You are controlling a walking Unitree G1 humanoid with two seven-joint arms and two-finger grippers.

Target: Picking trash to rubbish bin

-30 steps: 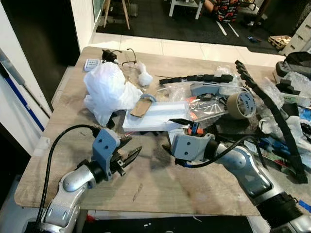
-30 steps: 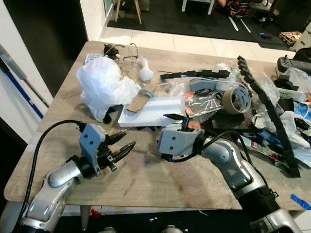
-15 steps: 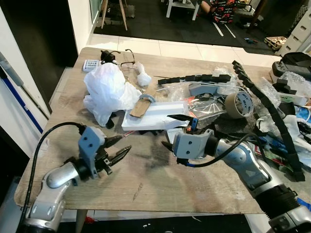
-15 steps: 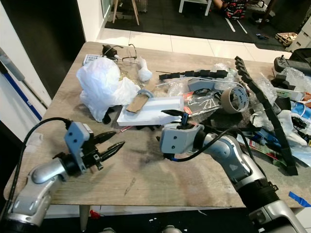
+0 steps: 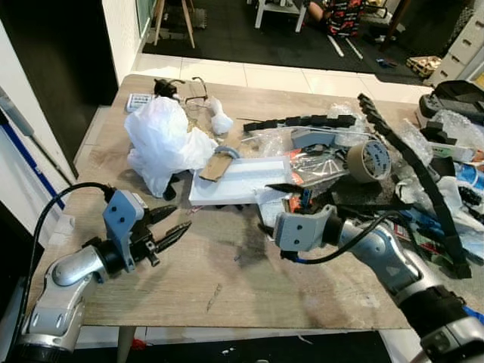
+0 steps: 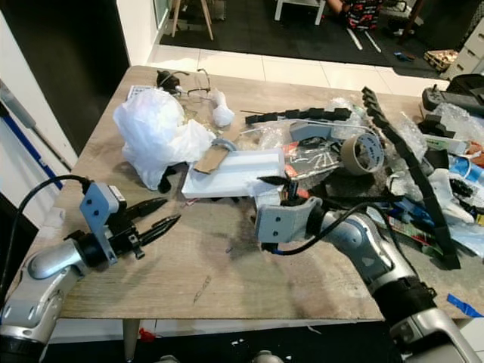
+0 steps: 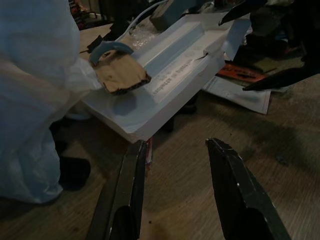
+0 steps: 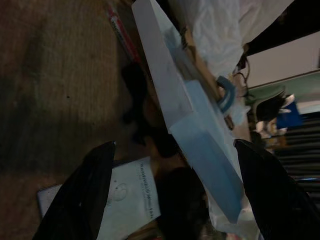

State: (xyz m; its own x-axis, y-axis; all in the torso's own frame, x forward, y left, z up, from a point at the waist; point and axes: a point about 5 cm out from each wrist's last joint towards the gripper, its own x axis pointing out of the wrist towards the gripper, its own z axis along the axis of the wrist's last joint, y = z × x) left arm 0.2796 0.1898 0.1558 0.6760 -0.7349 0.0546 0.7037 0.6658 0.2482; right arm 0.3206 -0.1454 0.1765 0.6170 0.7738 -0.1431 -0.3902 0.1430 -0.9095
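Observation:
A crumpled white plastic bag [image 5: 162, 140] lies at the table's left, beside a flat white box [image 5: 238, 180] with a brown cardboard scrap [image 5: 218, 165] on it. My left gripper [image 5: 180, 219] hovers open over bare wood, in front of the bag and box, nothing between its fingers [image 7: 125, 200]. My right gripper [image 5: 269, 206] stands wide open at the box's near right corner, over a white leaflet [image 8: 132, 192]. The right wrist view shows the box's edge [image 8: 185, 110] between the spread fingers [image 8: 80, 200].
The table's right half is cluttered: a tape roll [image 5: 368, 160], a black cable chain [image 5: 408, 166], clear wrappers and cables. Glasses [image 5: 193, 87] lie at the far left corner. A red pen [image 8: 122, 35] lies by the box. The table edge [image 5: 227, 321] runs close in front.
My left gripper has drawn back to the left, away from the right gripper, staying open. The right gripper has held its place. The camera has shifted slightly.

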